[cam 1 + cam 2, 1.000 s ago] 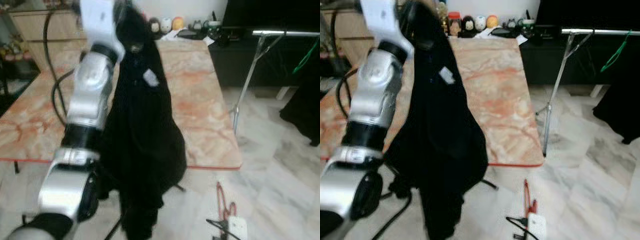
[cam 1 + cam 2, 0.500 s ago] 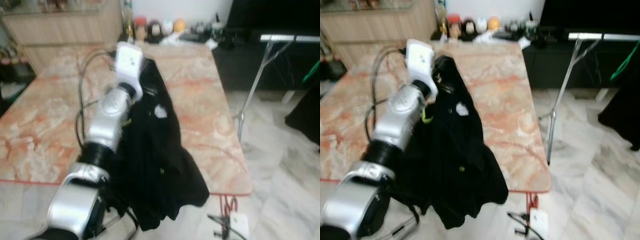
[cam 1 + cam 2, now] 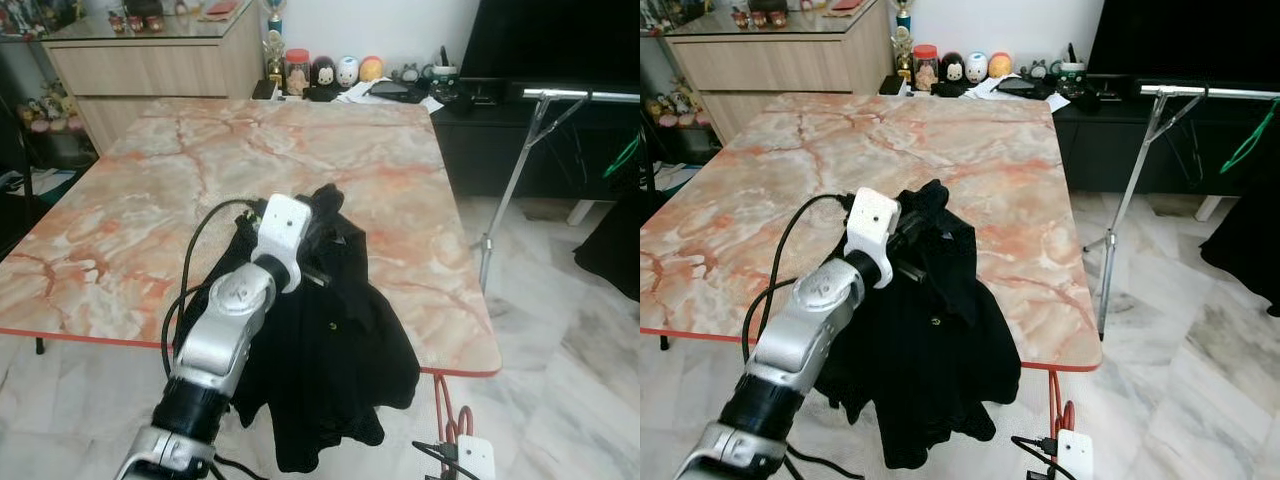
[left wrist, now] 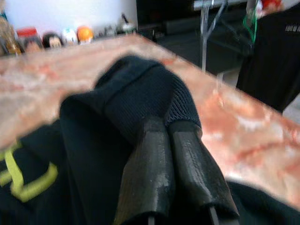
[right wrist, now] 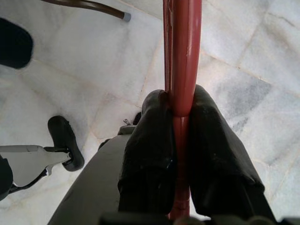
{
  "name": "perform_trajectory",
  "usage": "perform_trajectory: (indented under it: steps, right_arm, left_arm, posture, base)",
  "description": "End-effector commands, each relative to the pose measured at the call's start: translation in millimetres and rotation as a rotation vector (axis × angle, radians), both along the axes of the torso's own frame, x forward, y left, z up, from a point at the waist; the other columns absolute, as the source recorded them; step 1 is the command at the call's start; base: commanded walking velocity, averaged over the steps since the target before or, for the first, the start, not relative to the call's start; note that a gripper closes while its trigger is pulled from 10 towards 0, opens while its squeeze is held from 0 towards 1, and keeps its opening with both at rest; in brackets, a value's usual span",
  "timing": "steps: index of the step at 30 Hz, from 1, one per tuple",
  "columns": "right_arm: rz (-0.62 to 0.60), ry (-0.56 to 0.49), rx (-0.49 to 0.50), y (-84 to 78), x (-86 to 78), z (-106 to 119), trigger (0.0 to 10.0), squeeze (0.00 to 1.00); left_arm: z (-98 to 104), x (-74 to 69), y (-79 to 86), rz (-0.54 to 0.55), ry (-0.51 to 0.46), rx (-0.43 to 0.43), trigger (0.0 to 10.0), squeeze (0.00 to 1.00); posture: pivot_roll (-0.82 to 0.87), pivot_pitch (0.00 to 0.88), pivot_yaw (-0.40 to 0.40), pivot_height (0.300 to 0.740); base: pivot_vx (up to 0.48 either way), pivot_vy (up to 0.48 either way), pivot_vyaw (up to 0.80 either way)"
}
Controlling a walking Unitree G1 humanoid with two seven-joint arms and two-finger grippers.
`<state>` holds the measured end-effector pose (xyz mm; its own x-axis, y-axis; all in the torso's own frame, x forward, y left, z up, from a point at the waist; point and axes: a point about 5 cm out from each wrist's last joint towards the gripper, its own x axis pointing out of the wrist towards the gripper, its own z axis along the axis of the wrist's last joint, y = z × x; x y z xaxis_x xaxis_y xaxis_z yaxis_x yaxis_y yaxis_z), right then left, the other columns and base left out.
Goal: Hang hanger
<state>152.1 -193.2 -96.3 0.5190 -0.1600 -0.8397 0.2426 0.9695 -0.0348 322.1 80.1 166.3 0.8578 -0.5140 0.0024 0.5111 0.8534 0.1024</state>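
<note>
Your right gripper (image 5: 177,140) fingers clench the red hanger (image 5: 182,56) above the floor. Left gripper (image 4: 171,136) fingers pinch the black garment (image 3: 930,350) above the tabletop (image 3: 770,180). Next: bring hanger and garment together, judged well apart

The table (image 3: 120,200) and garment (image 3: 330,340) are seen from above by both eyes; wrist views are close, perhaps blurred.

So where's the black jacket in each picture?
Left eye view: black jacket droops over the marble table's near edge, low centre.
Right eye view: same jacket, a bit left of centre.
Left wrist view: its dark collar is pinched by the left gripper.
Right wrist view: no jacket.
Shared landmark: the marble table.
</note>
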Motion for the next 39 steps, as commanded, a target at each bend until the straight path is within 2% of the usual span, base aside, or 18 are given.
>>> perform_trajectory:
  steps: [1,5,6,7,8,16,28,32,35,36,37,39]
  right_arm:
    - [-0.002,0.000,0.005,1.5,-0.4,0,10.0,0.00]
    - [-0.001,0.002,0.006,1.6,-0.8,-1,10.0,0.00]
    - [0.000,0.002,0.006,1.6,-0.9,-1,10.0,0.00]
    - [0.000,0.002,0.006,1.6,-1.0,-1,10.0,0.00]
    - [0.001,0.003,0.006,1.6,-1.3,-1,10.0,0.00]
    - [0.002,0.005,0.006,1.4,-2.7,-1,10.0,0.00]
    - [0.011,0.012,0.003,1.0,-5.3,-2,10.0,0.00]
    - [0.009,0.009,0.003,0.8,-5.0,-2,10.0,0.00]
    - [0.003,0.006,0.002,0.5,-4.7,-2,10.0,0.00]
    - [0.003,0.006,0.002,0.5,-4.7,-2,10.0,0.00]
    - [0.000,0.005,0.002,0.0,-4.5,-2,10.0,0.00]
    - [0.002,0.004,0.001,-0.7,-4.2,-1,10.0,0.00]
  left_arm:
    - [0,-4.4,0.9,0.001,0.001,0.015,10.0,0.00]
    - [-1,-8.3,3.5,0.021,0.010,0.013,10.0,0.00]
    - [-1,-8.7,3.4,0.021,0.011,0.012,10.0,0.34]
    - [-1,-9.4,3.5,0.024,0.011,0.011,10.0,0.34]
    - [0,-10.9,3.7,0.029,0.010,0.005,10.0,1.00]
    - [2,-15.3,5.9,0.029,-0.034,0.018,10.0,1.00]
    - [4,-37.7,15.7,-0.045,-0.055,-0.055,10.0,1.00]
    - [6,-39.0,21.3,-0.014,-0.071,-0.084,10.0,1.00]
    - [6,-40.7,33.3,0.074,-0.117,-0.075,10.0,1.00]
    - [6,-40.7,33.3,0.074,-0.117,-0.075,10.0,1.00]
    - [1,-43.5,46.9,0.177,-0.128,-0.094,10.0,0.00]
    - [-3,-45.9,60.9,0.279,-0.130,-0.116,10.0,0.00]
  posture:
    - [-0.05,0.021,0.010,0.740]
    - [-0.05,0.019,0.009,0.740]
    - [-0.05,0.018,0.009,0.740]
    - [-0.05,0.018,0.009,0.740]
    - [-0.06,0.015,0.010,0.740]
    - [-0.06,0.007,0.012,0.740]
    - [-0.06,0.000,0.014,0.740]
    - [-0.06,0.008,0.013,0.740]
    - [-0.07,0.011,0.014,0.740]
    - [-0.07,0.011,0.014,0.740]
    - [-0.07,0.017,0.008,0.740]
    - [-0.07,0.020,0.005,0.740]
  base:
    - [0.000,0.000,0.00]
    - [0.000,0.000,0.00]
    - [0.000,0.000,0.00]
    - [0.000,0.000,0.00]
    - [0.000,0.000,0.00]
    - [0.000,0.000,0.00]
    - [0.000,0.000,0.00]
    - [0.000,0.000,0.00]
    - [0.000,0.000,0.00]
    - [0.000,0.000,0.00]
    - [0.000,0.000,0.00]
    - [0.000,0.000,0.00]
